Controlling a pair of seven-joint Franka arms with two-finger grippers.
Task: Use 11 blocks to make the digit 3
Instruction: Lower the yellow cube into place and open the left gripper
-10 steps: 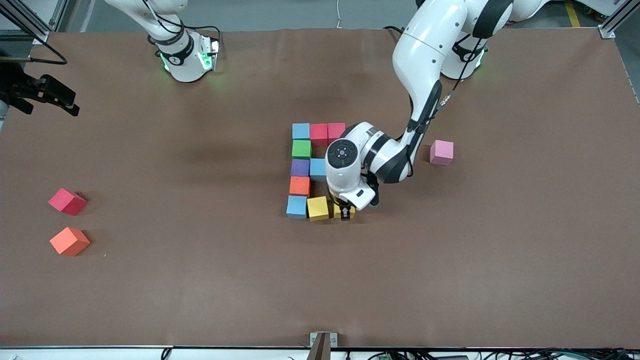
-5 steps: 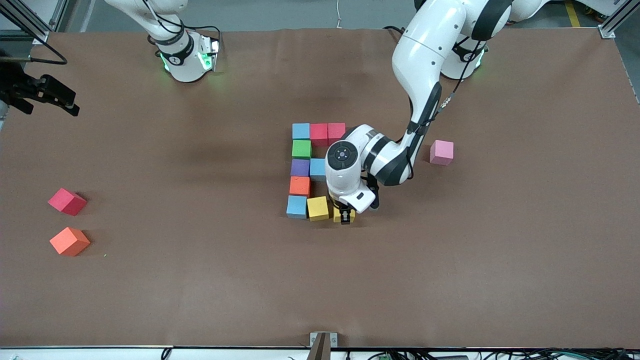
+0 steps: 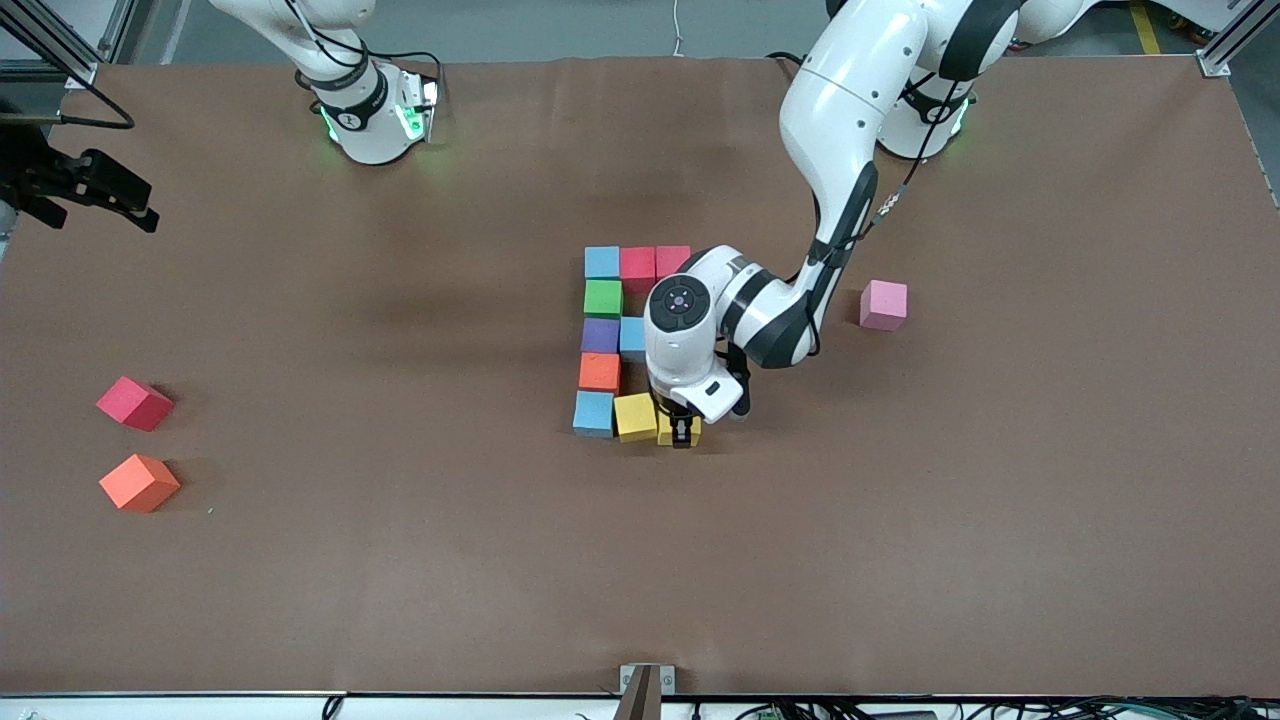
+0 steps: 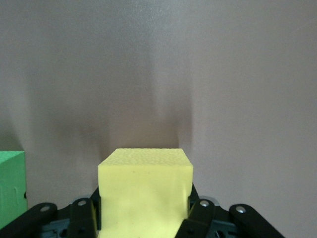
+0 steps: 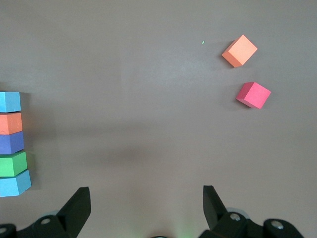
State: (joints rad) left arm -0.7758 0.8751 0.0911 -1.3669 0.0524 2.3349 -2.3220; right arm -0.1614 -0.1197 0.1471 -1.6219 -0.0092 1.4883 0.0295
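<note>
Yellow cube (image 4: 145, 193) clamped in left gripper (image 3: 679, 432), set at the digit's (image 3: 618, 340) nearest row, touching another yellow cube (image 3: 635, 416). Figure's long axis runs toward the bases. Bare brown table (image 3: 900, 520) all round. Right gripper (image 5: 143, 210) waits, spread wide.

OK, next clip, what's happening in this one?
The left gripper is shut on a yellow block, placing it beside another yellow block at the end of the row nearest the front camera in a coloured block figure. The right gripper hangs open over bare table at the right arm's end, waiting. A loose red block and orange block lie at that end; a pink cube sits toward the left arm's end.
</note>
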